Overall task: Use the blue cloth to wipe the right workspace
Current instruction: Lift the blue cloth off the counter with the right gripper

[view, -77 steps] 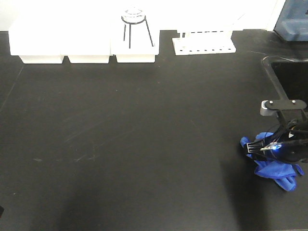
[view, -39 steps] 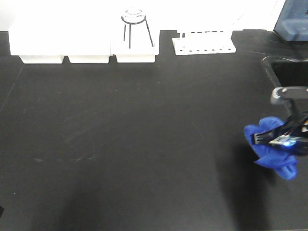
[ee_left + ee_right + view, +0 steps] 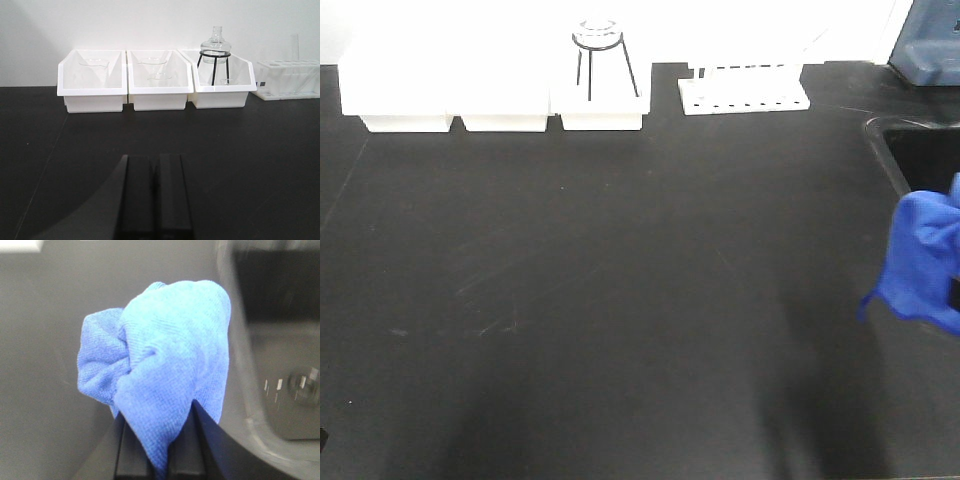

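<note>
The blue cloth [image 3: 925, 262] hangs crumpled above the black benchtop [image 3: 620, 300] at the far right edge of the front view, beside the sink's corner. In the right wrist view the blue cloth [image 3: 160, 355] bulges up from between the fingers of my right gripper [image 3: 159, 432], which is shut on its lower fold. My left gripper [image 3: 152, 159] is shut with nothing in it and sits low over the bench, pointing at the white bins. The right workspace is in view.
Three white bins [image 3: 405, 95] line the back edge, the right one holding a glass flask on a black stand [image 3: 600, 55]. A white tube rack [image 3: 745, 92] stands beside them. A black sink [image 3: 920, 150] opens at the right edge.
The blue cloth has been lifted off the bench and carried up and to the right. The right gripper's body has left the front view. The left arm has not moved.
</note>
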Robot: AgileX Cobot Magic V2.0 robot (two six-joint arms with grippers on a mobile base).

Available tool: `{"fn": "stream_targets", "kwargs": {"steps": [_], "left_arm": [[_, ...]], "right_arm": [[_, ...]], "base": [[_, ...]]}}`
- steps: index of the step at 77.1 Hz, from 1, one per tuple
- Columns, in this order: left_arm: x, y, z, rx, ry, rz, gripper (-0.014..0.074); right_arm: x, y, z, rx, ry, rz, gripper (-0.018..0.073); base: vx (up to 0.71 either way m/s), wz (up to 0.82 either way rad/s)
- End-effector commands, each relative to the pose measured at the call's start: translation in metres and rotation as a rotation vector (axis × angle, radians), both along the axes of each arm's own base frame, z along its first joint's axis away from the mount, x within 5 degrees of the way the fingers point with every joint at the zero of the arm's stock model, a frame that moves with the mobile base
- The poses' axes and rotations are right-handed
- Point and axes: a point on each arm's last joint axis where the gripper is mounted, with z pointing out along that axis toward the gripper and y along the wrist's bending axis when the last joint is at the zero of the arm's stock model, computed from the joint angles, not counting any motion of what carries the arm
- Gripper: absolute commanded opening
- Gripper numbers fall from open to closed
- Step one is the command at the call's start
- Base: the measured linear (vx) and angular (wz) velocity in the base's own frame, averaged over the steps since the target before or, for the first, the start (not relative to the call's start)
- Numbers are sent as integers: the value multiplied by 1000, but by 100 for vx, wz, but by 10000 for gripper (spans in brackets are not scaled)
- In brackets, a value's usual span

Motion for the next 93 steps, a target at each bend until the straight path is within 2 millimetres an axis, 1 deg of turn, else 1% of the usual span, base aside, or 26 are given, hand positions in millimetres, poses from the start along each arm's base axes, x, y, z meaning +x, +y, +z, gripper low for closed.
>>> {"fn": "stream_targets", "kwargs": {"steps": [1,8,17,24,37,58,93], "left_arm": [[-1,1,17,-15,-117,8,-6],[-1,1,17,-13,-117,8,-6],[-1,1,17,-13,-117,8,-6],[-1,1,17,-13,-117,8,-6],[-1,1,17,-14,-117,8,-6],[-1,1,17,-14,-117,8,-6],[-1,1,17,-14,-117,8,-6]], "right_arm": [[-15,-1,17,-7,-108,9,-4],[-31,-3,21,-8,-148,5,-4],[-44,-5,26,-29,-213,-1,-4],[-51,-7,28,-37,-241,-6,-4],[-62,-8,25,-35,-221,-12,-4],[-66,-8,22,-37,-188,-16,-4],[-66,-8,22,-35,-188,-16,-4]], "base": [[0,0],[0,0],[0,0],[0,0],[0,0],[0,0],[0,0]]}}
